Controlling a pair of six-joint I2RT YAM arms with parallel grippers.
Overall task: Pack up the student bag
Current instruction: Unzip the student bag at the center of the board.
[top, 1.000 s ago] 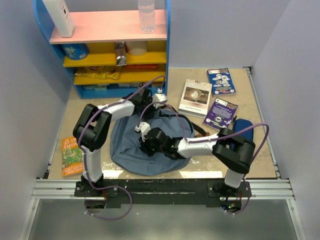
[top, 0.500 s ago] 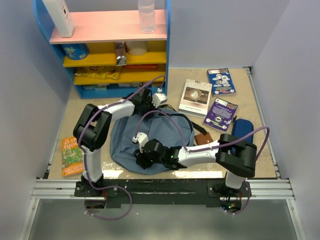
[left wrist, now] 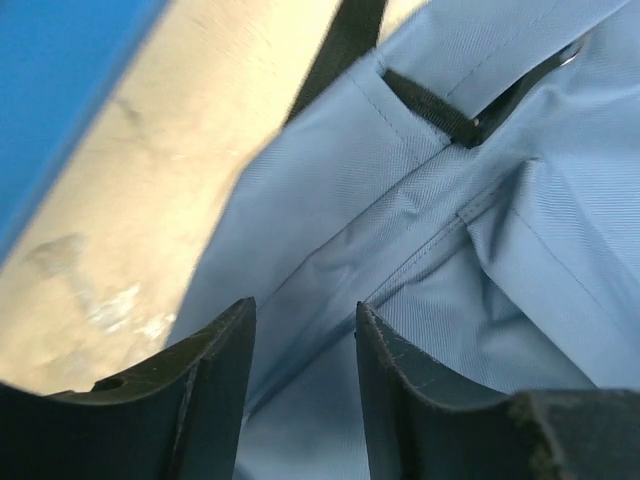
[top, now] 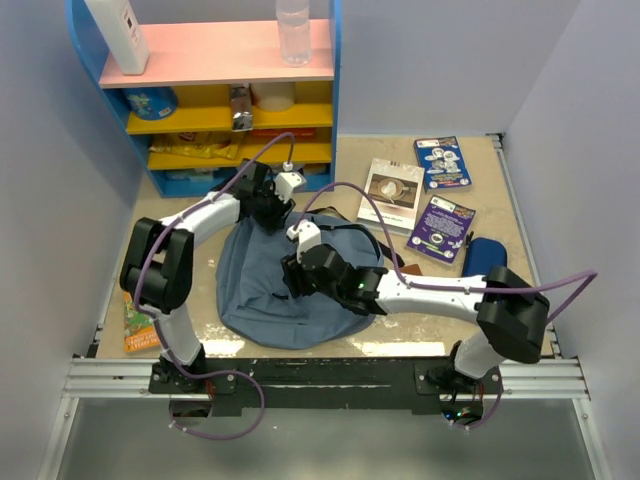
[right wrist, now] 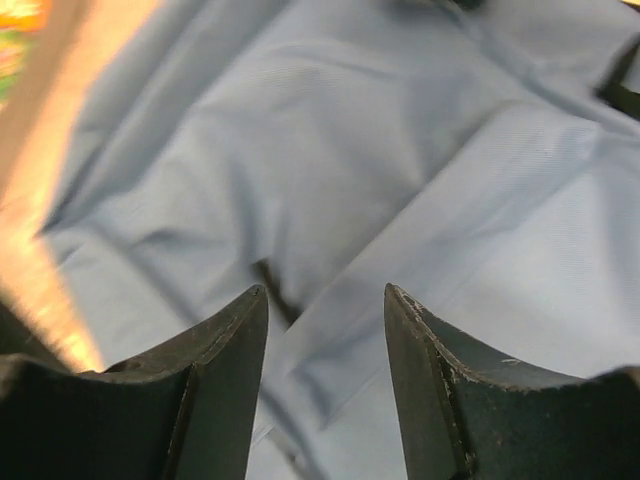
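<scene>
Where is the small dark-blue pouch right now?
In the top view, the dark-blue pouch lies on the right side of the table, just on the near side of the purple book and right of the student bag.

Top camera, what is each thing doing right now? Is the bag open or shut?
student bag: lying slumped and flat; cannot tell if the zip is open.
left end effector: open, over the bag's far edge.
right end effector: open, over the bag's middle.
white book: closed, lying flat.
water bottle: standing upright.
</scene>
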